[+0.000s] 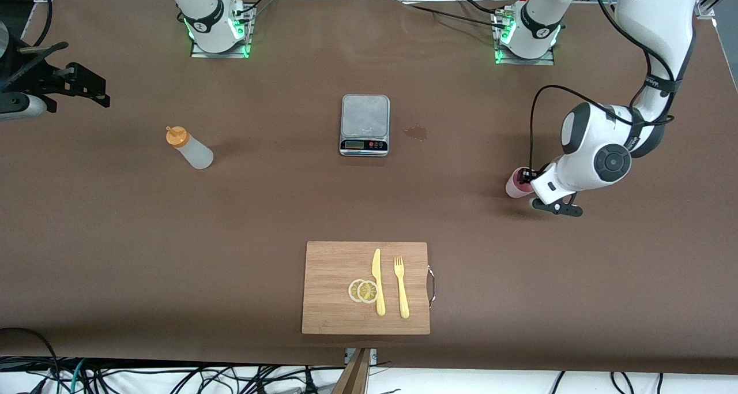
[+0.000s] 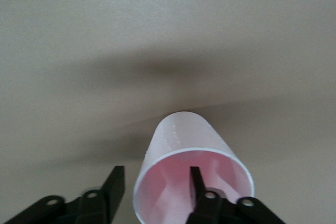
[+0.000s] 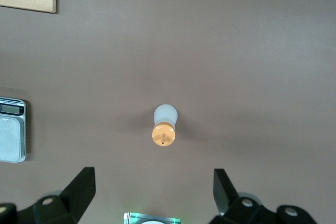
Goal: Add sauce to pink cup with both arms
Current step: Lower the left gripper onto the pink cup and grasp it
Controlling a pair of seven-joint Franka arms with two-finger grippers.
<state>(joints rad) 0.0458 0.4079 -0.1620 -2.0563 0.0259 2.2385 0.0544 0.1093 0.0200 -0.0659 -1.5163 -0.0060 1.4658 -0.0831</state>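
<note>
The pink cup (image 1: 513,186) stands on the brown table toward the left arm's end. My left gripper (image 1: 524,178) is down at its rim. In the left wrist view one finger (image 2: 197,182) is inside the pink cup (image 2: 184,135) and the other finger (image 2: 115,182) is outside. The left gripper (image 2: 156,169) straddles the cup's wall with a gap on each side, open. The sauce bottle (image 1: 192,150) with its orange cap stands toward the right arm's end. My right gripper (image 3: 153,172) hangs high over the sauce bottle (image 3: 164,124), open and empty.
A steel kitchen scale (image 1: 365,124) sits mid-table, with a small brown spill (image 1: 415,132) beside it. Nearer the front camera lies a wooden cutting board (image 1: 331,301) carrying a yellow knife (image 1: 377,281), a yellow fork (image 1: 401,287) and lemon slices (image 1: 363,291).
</note>
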